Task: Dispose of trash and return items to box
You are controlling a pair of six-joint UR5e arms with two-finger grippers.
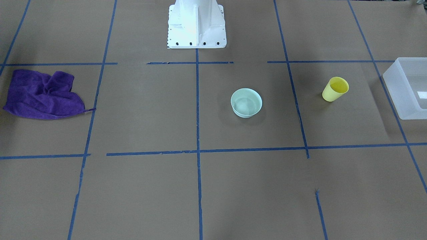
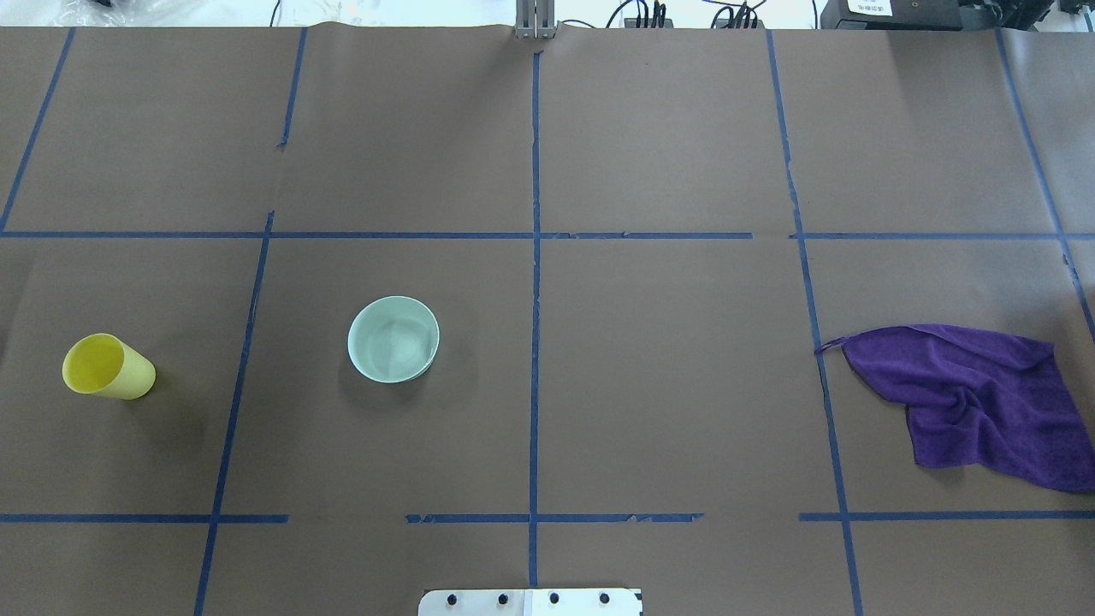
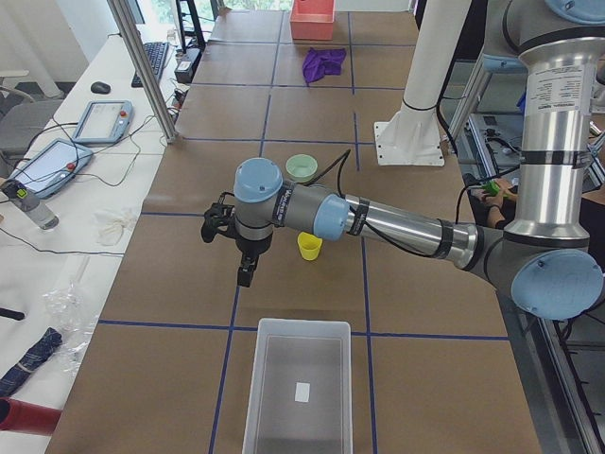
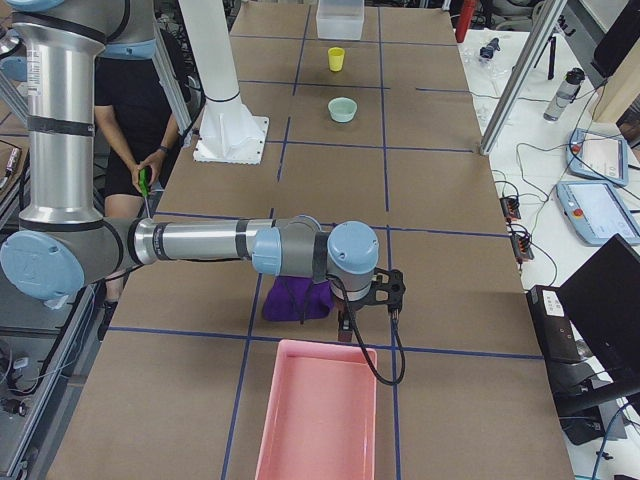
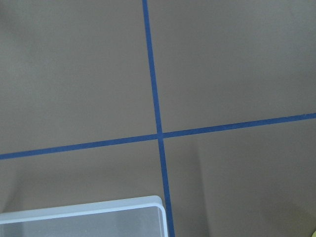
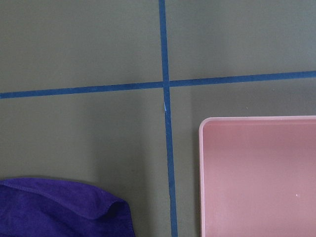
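The yellow cup stands upright on the brown table, and shows in the overhead view at the far left. The mint-green bowl sits upright nearer the middle. The frosted-white box stands at the table's left end, and its corner shows in the left wrist view. My left gripper hangs above the table between the cup and the box. My right gripper hangs near the purple cloth. I cannot tell whether either gripper is open or shut.
A crumpled purple cloth lies at the table's right side. A pink bin stands at the right end, beside the cloth. The robot's white base is at the table's edge. Blue tape lines cross the surface.
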